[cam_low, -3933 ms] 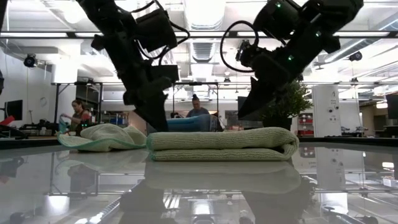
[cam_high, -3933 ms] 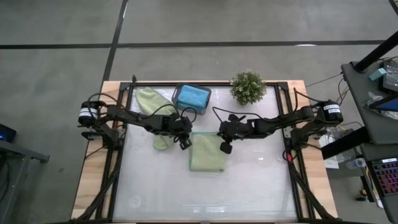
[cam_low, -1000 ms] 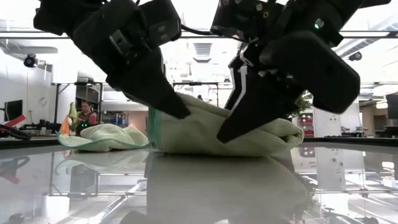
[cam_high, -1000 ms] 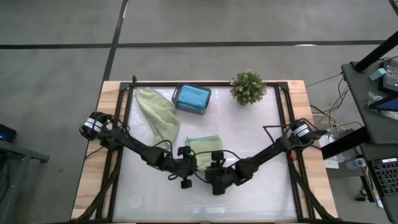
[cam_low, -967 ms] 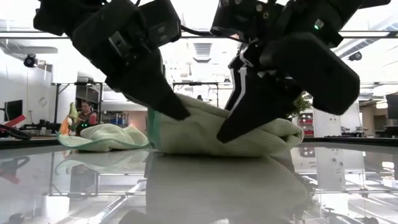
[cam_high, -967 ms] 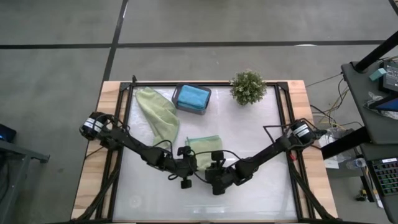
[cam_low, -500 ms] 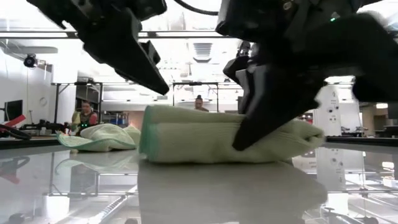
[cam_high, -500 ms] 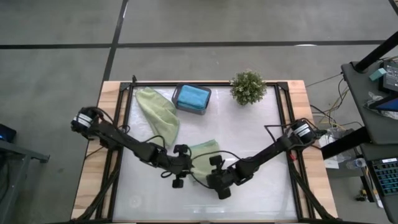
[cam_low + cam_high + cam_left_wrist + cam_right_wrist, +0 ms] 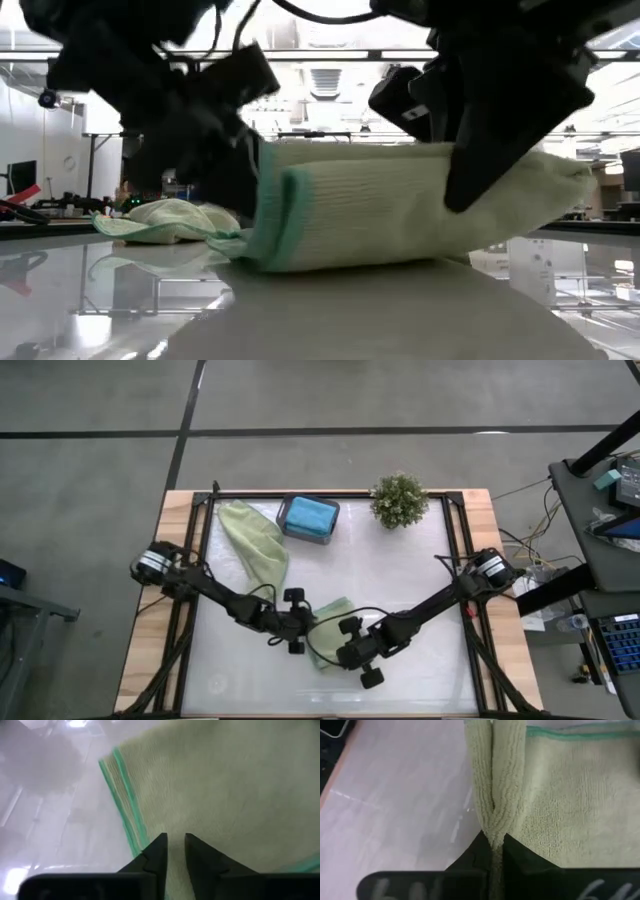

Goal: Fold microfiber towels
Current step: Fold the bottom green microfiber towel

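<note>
- Near the table's front centre: folded sage green towel [image 9: 330,630], lying at an angle, teal-stitched edge facing the low camera [image 9: 290,215].
- Right gripper [image 9: 345,650] sits at that towel's front-right edge; fingers [image 9: 512,855] pressed together, pinching a folded-over ridge of the sage cloth [image 9: 495,785] between them.
- Left gripper [image 9: 298,628] is at the towel's left edge; fingers [image 9: 200,855] stand a narrow gap apart, tips over the cloth [image 9: 220,790] just inside its teal hem. Cannot tell whether they hold any cloth.
- Low view: towel's right end lifted off the glass under the right arm [image 9: 500,110]; left end rests on the table, left arm [image 9: 170,110] right beside it.
- Second sage green towel [image 9: 255,545], loose and unfolded, lies back-left, well apart from the folded one; shows as a low heap [image 9: 165,220] in the low view.
- Teal-blue towel [image 9: 309,514] sits folded inside the dark grey tray [image 9: 287,527] at the table's back, just right of the loose sage towel.
- Small potted plant [image 9: 399,500] stands right of the tray, at the back edge.
- Table [image 9: 420,580] has a glossy pale top in a wooden frame.
</note>
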{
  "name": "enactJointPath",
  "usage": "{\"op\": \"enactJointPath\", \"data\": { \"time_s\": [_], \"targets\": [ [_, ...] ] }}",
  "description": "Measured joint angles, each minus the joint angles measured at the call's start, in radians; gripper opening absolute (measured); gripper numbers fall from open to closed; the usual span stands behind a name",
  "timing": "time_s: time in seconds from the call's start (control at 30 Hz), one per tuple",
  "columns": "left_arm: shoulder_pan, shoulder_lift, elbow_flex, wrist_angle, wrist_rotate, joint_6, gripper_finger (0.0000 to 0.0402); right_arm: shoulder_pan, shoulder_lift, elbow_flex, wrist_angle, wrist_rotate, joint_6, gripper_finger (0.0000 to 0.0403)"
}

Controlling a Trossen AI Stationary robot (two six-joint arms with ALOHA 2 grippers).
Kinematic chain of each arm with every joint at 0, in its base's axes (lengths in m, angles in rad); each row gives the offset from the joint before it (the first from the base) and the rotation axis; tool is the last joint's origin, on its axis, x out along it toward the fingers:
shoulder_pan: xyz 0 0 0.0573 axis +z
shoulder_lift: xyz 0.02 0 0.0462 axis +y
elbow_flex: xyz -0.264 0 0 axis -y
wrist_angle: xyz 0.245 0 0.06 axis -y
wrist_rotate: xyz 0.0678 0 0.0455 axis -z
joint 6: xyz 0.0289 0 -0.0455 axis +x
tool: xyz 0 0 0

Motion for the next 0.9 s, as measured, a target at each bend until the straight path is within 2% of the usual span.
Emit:
{"op": "enactJointPath", "data": {
  "time_s": [0.27, 0.47, 0.63, 0.9],
  "targets": [
    [0.0, 0.077, 0.0, 0.077, 0.005, 0.002, 0.0002, -0.022, 0.0, 0.094, -0.096, -0.025, -0.1, 0.0009],
    [0.0, 0.077, 0.0, 0.08, 0.043, 0.042, 0.0003, -0.099, 0.0, 0.138, -0.166, -0.027, -0.177, 0.0009],
    [-0.002, 0.077, 0.0, 0.089, 0.064, 0.079, 0.0003, -0.185, 0.005, 0.14, -0.165, -0.125, -0.246, 0.0009],
    [0.0, 0.076, 0.0, 0.087, 0.07, 0.087, 0.0003, -0.276, 0.014, 0.137, -0.139, -0.128, -0.305, 0.0009]
  ]
}}
